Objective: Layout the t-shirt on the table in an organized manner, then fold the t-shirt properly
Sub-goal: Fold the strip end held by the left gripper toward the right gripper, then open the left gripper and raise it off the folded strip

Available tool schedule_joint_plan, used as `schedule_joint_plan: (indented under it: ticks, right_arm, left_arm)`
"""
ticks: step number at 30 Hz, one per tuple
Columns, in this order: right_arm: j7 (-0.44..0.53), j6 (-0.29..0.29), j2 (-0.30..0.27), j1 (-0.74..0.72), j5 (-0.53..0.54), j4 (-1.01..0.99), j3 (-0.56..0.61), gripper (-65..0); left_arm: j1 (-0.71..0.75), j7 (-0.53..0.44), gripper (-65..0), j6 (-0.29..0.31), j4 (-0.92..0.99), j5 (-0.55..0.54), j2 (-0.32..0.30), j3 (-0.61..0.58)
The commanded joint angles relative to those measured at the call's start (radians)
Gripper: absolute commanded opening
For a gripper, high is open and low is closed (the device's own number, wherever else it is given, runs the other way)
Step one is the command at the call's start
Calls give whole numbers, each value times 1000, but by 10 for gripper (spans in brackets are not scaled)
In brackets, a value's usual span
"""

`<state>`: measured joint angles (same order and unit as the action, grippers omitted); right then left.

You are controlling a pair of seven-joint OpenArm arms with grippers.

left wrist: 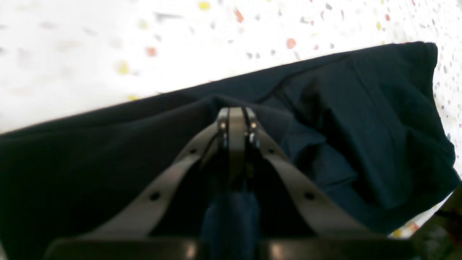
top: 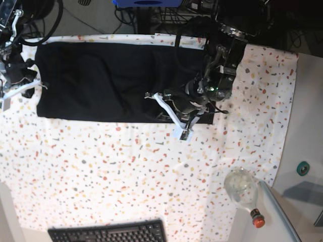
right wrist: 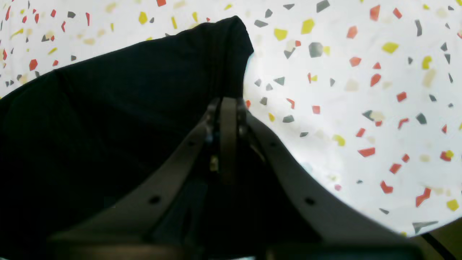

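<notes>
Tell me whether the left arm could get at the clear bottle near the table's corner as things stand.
Probably not right away. The left gripper is shut on the t-shirt and would have to let go first. Past that, the speckled table between it and the bottle looks free, though its reach is uncertain.

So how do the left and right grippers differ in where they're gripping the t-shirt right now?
The left gripper pinches a raised fold inside the t-shirt, with cloth on both sides; the right gripper bites at a side edge, bare table beside it. In the base view the left arm reaches over the shirt, the right sits at its far end. Both are shut on fabric.
</notes>
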<state>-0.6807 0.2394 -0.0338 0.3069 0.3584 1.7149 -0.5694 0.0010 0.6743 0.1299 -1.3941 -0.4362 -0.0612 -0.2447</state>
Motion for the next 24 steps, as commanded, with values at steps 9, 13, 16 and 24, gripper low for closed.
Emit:
schedule_joint_plan:
  ticks: [9, 13, 16, 24]
  right_arm:
    - [16, 2, -10, -5, 4, 17, -7, -650]
    - [17, 2, -10, -8, 4, 17, -8, -650]
    - [13, 2, -12, -25, 4, 17, -8, -650]
    - [-288, 251, -5, -153, 308, -56, -171, -365]
  left_arm:
    - [-157, -15, -650, 3, 236, -13, 102, -9]
    - [-135, -8, -650, 3, 115, -17, 93, 5]
    - [-26, -8, -650, 3, -95, -17, 7, 75]
    - [288, -95, -650, 172, -175, -17, -230, 466]
